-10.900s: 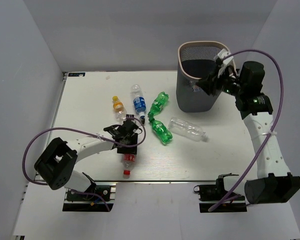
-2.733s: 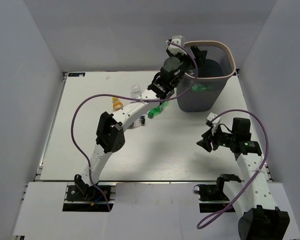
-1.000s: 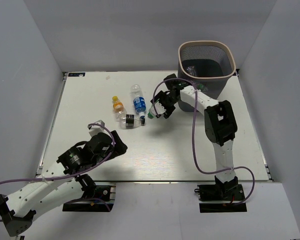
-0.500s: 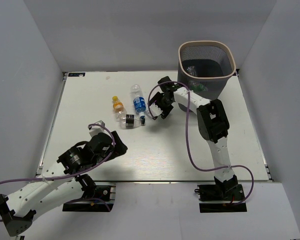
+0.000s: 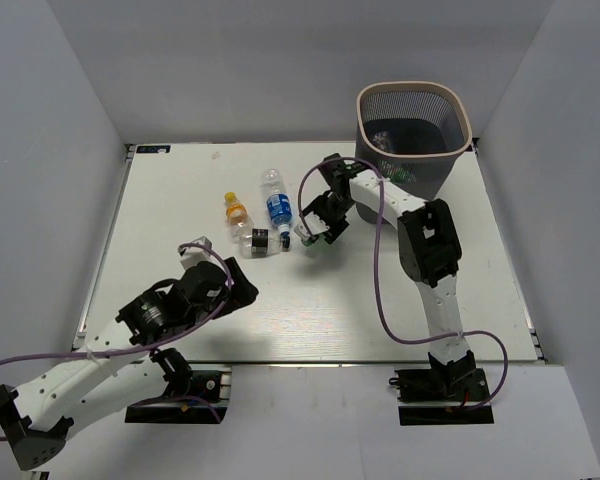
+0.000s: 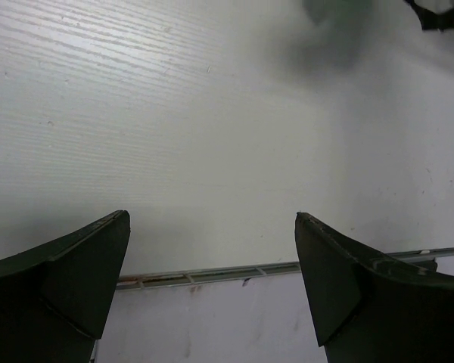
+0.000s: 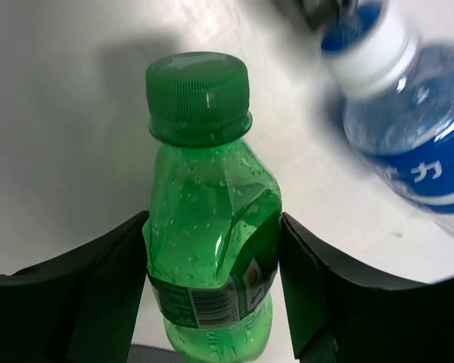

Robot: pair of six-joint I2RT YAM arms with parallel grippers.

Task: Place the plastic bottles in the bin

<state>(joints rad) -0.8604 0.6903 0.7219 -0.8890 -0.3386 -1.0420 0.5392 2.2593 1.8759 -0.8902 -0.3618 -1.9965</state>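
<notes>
A green bottle [image 7: 212,219] with a green cap lies on the white table between my right gripper's fingers. Both fingers press its sides, so my right gripper [image 5: 316,224] [image 7: 212,242] is shut on it, left of the bin [image 5: 464,112]. The dark mesh bin stands at the far right with bottles inside. A blue-labelled bottle [image 5: 277,207] [image 7: 412,144] lies just beside the green one. An orange yellow-capped bottle [image 5: 237,211] and a black-labelled one [image 5: 256,241] lie further left. My left gripper [image 5: 237,284] [image 6: 212,227] hangs open and empty over the near left of the table.
The table's front edge [image 6: 212,274] runs just beyond the left fingers. Grey walls close in the table on three sides. Purple cables [image 5: 378,270] loop from both arms.
The right gripper's fingers have closed in onto the green bottle. The left arm has shifted slightly forward; its gripper stays open.
</notes>
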